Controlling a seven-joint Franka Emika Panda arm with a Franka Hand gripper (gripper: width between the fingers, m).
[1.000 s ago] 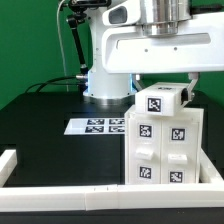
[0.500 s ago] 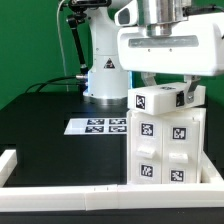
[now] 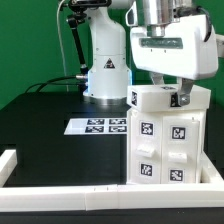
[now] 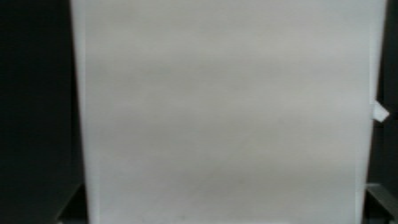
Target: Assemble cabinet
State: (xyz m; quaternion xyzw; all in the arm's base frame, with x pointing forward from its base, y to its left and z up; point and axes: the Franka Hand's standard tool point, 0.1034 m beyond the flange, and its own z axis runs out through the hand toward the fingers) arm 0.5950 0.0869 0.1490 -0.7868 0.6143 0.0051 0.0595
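Since a second ago the tagged top block has turned so its marker no longer faces the camera, and the wrist has turned with it, the hand staying about in place. Now the hand [image 3: 182, 97] pinches that top piece on the white plastic boxy cabinet [image 3: 165, 140], which stands on the black counter [image 3: 40, 120] against the long low white rail [image 3: 60, 192]. Judging by this, seating it wants slow, square downward pressure; the wrist view shows only a plain white face

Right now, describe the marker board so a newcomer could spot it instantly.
Start at the robot's white base at the back of the black table. Just in front of it lies the marker board, flat on the table, on the exterior view's left of the cabinet. Unlike the tall tagged cabinet, it is a thin sheet.
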